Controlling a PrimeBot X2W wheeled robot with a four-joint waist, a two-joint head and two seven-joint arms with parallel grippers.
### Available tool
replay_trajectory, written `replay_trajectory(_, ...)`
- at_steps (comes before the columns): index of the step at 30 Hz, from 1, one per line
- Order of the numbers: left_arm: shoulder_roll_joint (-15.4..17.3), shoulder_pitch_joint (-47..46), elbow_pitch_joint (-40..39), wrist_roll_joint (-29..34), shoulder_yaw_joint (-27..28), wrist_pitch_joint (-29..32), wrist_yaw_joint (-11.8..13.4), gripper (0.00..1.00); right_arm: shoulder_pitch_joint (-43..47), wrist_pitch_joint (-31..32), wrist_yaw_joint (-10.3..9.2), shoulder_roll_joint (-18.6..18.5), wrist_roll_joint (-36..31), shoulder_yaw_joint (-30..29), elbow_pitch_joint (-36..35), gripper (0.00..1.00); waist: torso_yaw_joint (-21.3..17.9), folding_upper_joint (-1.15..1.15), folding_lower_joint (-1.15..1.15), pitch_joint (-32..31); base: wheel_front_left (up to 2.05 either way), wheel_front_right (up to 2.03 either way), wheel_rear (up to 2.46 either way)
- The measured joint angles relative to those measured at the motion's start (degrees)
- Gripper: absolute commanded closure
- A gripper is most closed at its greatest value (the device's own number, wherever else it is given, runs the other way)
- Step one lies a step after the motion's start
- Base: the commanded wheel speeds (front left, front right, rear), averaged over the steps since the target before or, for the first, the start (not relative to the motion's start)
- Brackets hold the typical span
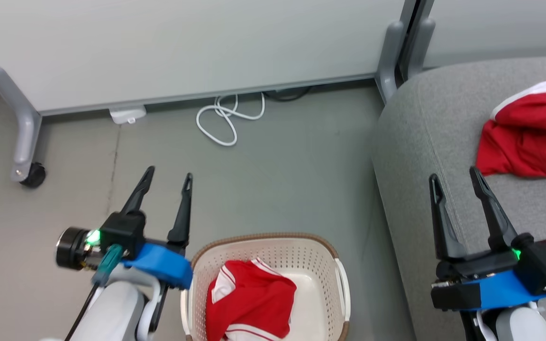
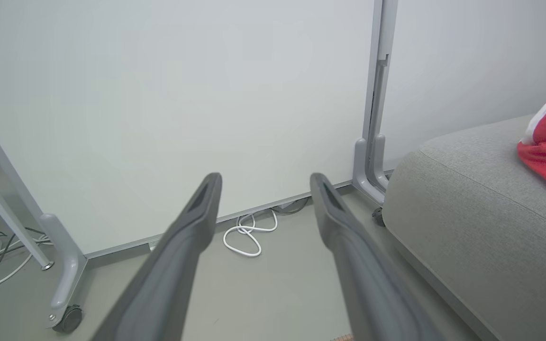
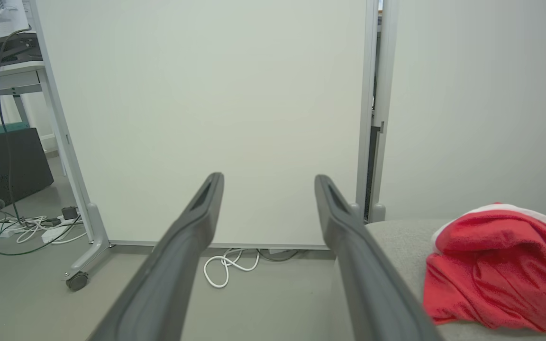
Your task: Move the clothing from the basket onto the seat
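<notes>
Item 1, left gripper [image 1: 169, 172]: fingers spread wide, nothing between them. I have it hanging over the floor [image 1: 301, 166], tips aimed at the white partition [image 1: 183, 47].

Item 2, right gripper [image 1: 453, 173]: likewise wide and empty, poised over the left edge of the seat [image 1: 424, 123].

Item 3, red garment with white stripes [image 1: 249, 300]: bunched in the laundry basket [image 1: 263, 235], filling its left half. The heap's longer run heads toward the robot and is cut by the head view's bottom edge.

Key relation: this garment lies behind the left fingertips and to their right, low beside that wrist — between both arms, but plainly nearer the left. I judge the left arm must draw back and tip downward to reach it.

Item 4, second red garment [image 1: 529, 137]: crumpled on the seat, ahead-right of the right gripper and apart from it.

Item 5, coiled white cable [image 1: 225, 118]: on the floor by the partition's foot.
</notes>
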Motion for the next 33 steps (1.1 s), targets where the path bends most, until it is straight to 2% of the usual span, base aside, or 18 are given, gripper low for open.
replay_trajectory(8, -0.8, 10.6, -8.1, 4.2, 10.0, 0.0, 0.1, 0.00, 4.2, 0.0, 0.00, 0.0, 0.1, -1.5, 0.0, 0.00, 0.7, 0.00, 0.00, -4.6, 0.00, 0.00, 0.00)
replay_trajectory(13, -2.0, 16.3, -11.3, 6.1, 14.2, -0.1, -0.2, 0.00, 6.9, 0.0, 0.00, 0.0, 0.6, -2.5, -0.1, 0.00, 1.3, 0.00, 0.00, -6.7, 0.00, 0.00, 0.00)
replay_trajectory(23, -4.0, 23.4, -13.7, 8.4, 19.8, -0.1, -1.6, 0.00, 11.1, 0.0, 0.00, 0.0, 1.9, -4.4, -0.1, 0.00, 2.3, 0.00, 0.00, -8.8, 0.00, 0.00, 0.00)
replay_trajectory(33, -6.0, 25.7, -14.1, 10.3, 23.1, -0.1, -3.2, 0.00, 12.2, 0.0, 0.00, 0.0, 2.2, -4.7, 0.1, 0.00, 3.0, 0.00, 0.01, -9.7, 0.00, 0.00, 0.00)
